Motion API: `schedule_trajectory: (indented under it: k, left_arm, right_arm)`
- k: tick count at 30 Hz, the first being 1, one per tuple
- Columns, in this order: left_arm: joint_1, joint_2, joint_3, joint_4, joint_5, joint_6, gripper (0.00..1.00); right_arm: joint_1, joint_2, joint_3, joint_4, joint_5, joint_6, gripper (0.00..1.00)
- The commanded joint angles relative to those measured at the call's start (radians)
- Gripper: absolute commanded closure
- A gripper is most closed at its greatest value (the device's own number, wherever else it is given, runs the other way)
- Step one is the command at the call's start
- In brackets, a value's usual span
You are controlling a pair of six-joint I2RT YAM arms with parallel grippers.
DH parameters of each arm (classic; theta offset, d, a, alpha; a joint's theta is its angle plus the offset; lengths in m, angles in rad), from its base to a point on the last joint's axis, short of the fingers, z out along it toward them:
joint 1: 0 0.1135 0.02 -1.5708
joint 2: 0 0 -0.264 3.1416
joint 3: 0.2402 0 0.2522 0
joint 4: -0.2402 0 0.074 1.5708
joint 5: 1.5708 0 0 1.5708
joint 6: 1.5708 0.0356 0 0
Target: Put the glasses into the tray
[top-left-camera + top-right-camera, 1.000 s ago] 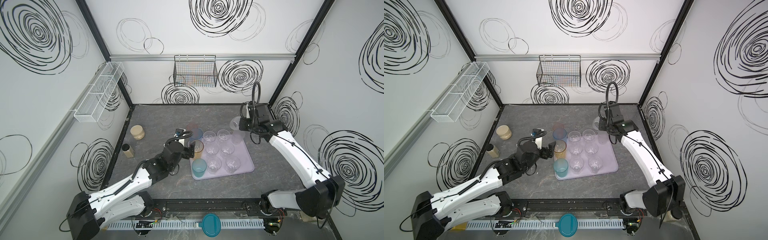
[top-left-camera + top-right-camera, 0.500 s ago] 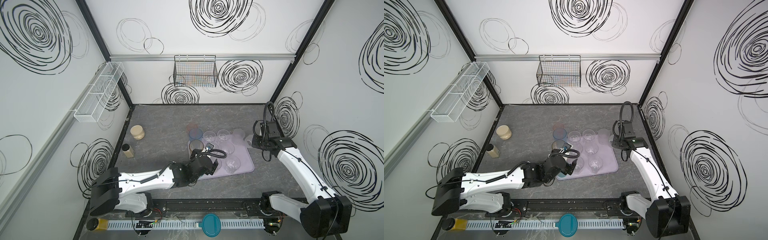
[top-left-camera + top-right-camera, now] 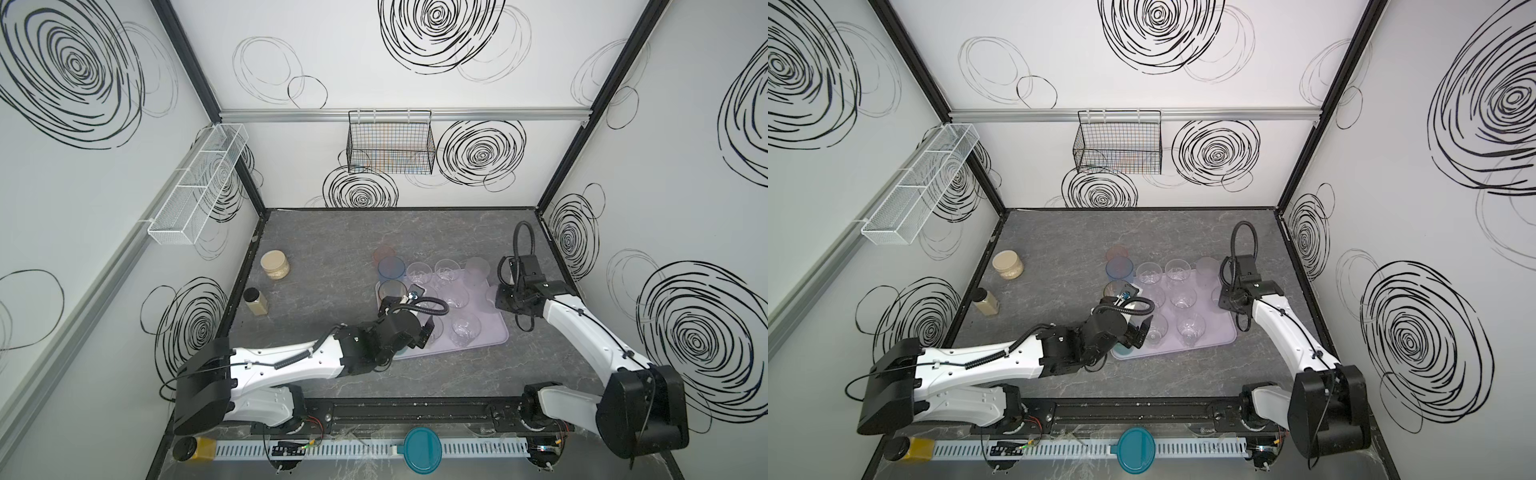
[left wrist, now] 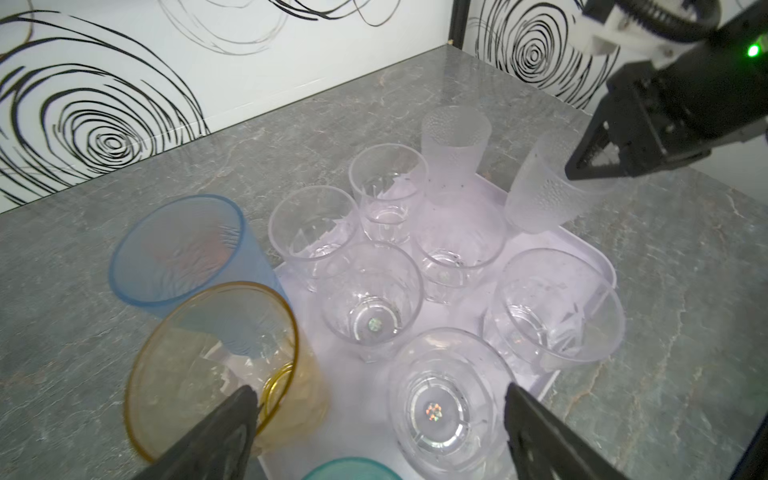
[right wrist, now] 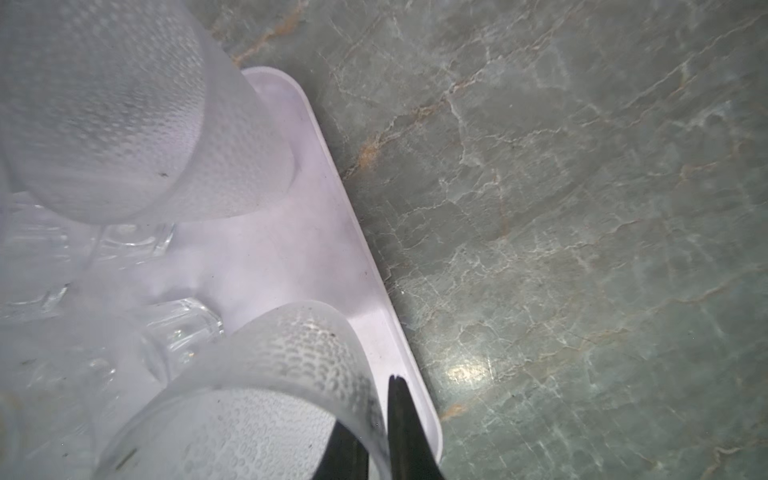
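Left gripper (image 4: 376,409): spread wide, empty, above a clear glass (image 4: 449,399) near in the tray (image 3: 492,334).
Right gripper (image 4: 575,170): pinched the tilted frosted glass (image 4: 540,191) by its wall, at the tray's right edge.

Right gripper (image 5: 371,415) pinches wall of frosted tumbler (image 5: 257,374), one dark finger inside the rim, one outside. Tumbler is held over pale lilac tray (image 5: 332,232), close to its long rim. Second frosted tumbler (image 5: 124,104) stands near tray's rounded corner. Clear glasses (image 5: 178,332) crowd beside both. Grey-green marbled tabletop (image 5: 582,208) lies beyond rim.
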Motion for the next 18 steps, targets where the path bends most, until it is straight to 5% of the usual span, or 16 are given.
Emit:
schedule_trajectory:
  k: [1,8,18]
  left_arm:
    - [0.061,-0.08,-0.034,0.047,0.003,-0.008,0.05]
    - [0.286,-0.215,-0.096,0.071,0.108,-0.003,0.06]
    - [0.615,-0.22,-0.088,0.065,0.326,-0.075,0.09]
  right_arm:
    - [0.018,0.037,0.035,0.008,0.025,0.023,0.9]
    - [0.04,0.082,0.012,0.024,0.064,0.046,0.85]
    - [0.043,0.083,0.045,-0.011,0.082,0.037,0.71]
